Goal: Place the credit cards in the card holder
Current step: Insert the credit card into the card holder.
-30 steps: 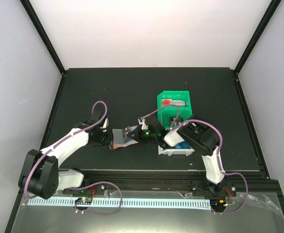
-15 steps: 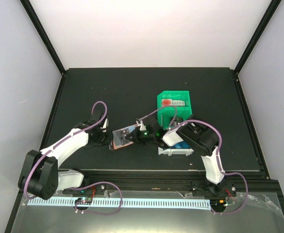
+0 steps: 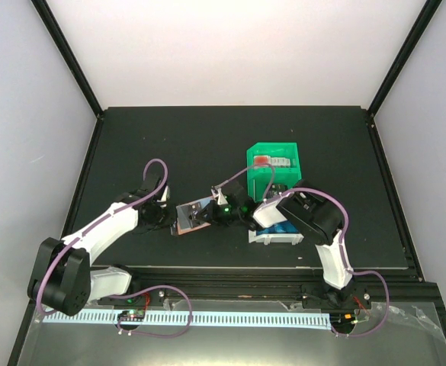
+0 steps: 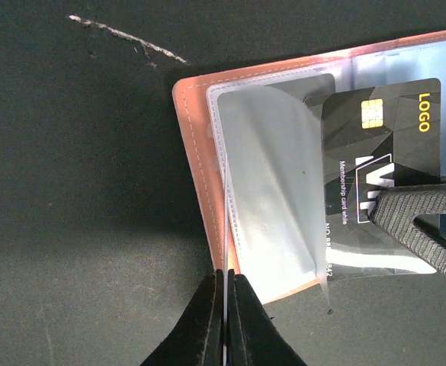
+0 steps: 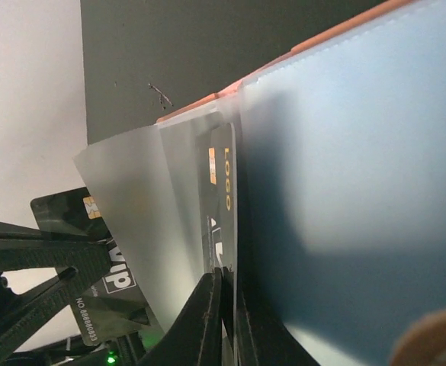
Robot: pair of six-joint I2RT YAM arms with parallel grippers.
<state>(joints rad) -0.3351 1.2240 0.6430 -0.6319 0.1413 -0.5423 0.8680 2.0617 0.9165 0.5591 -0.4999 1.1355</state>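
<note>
The salmon-pink card holder (image 3: 184, 216) lies open between the arms. In the left wrist view its pink edge (image 4: 196, 152) frames a clear grey pocket (image 4: 272, 183). A black credit card (image 4: 383, 145) marked LOGO is partly slid under that pocket. My right gripper (image 5: 229, 284) is starting to open on this card (image 5: 224, 191), and its finger (image 4: 421, 221) shows in the left wrist view. My left gripper (image 4: 227, 286) is shut on another black card at the holder's edge. In the top view the left gripper (image 3: 165, 217) and the right gripper (image 3: 207, 216) flank the holder.
A green bin (image 3: 274, 164) stands at the centre right with a red and white item inside. A white bin (image 3: 272, 236) in front of it holds blue cards (image 3: 287, 227), mostly hidden by my right arm. A pale scratch (image 4: 127, 38) marks the black table.
My right gripper has barely moved and is starting to open on the black card. The holder's near side has tilted up slightly. The left gripper has stayed in place.
</note>
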